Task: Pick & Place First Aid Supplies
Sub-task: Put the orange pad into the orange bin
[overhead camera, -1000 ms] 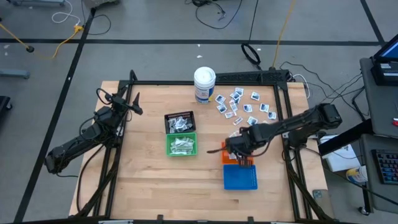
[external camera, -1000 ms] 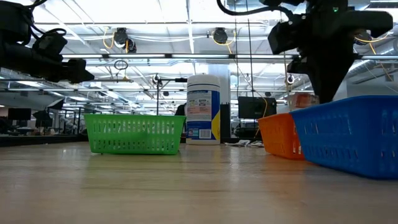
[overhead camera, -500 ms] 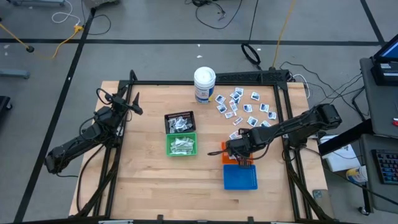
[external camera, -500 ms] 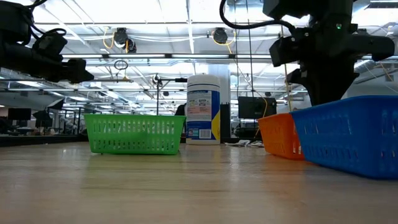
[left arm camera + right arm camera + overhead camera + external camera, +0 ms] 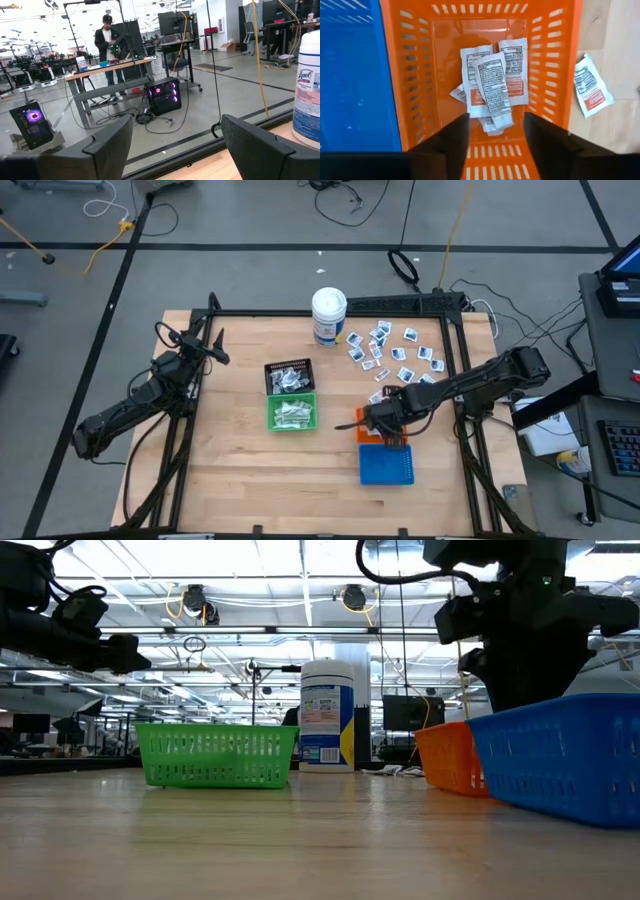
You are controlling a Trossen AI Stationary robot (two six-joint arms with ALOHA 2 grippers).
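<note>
Since a second ago the right tool (image 5: 492,131) has dropped over the orange basket (image 5: 372,432) and released; its packets (image 5: 492,85) lie inside, long axis toward nine o'clock. Loose packets (image 5: 388,348) wait at twelve on the worktop (image 5: 240,450), nearer this arm. Left tool (image 5: 172,145) idles, spread.

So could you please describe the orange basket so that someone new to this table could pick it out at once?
Start at the blue basket near the table's front edge on the right arm's side. The orange basket touches its far end, under the right claw. It alone holds white packets with orange print.
</note>
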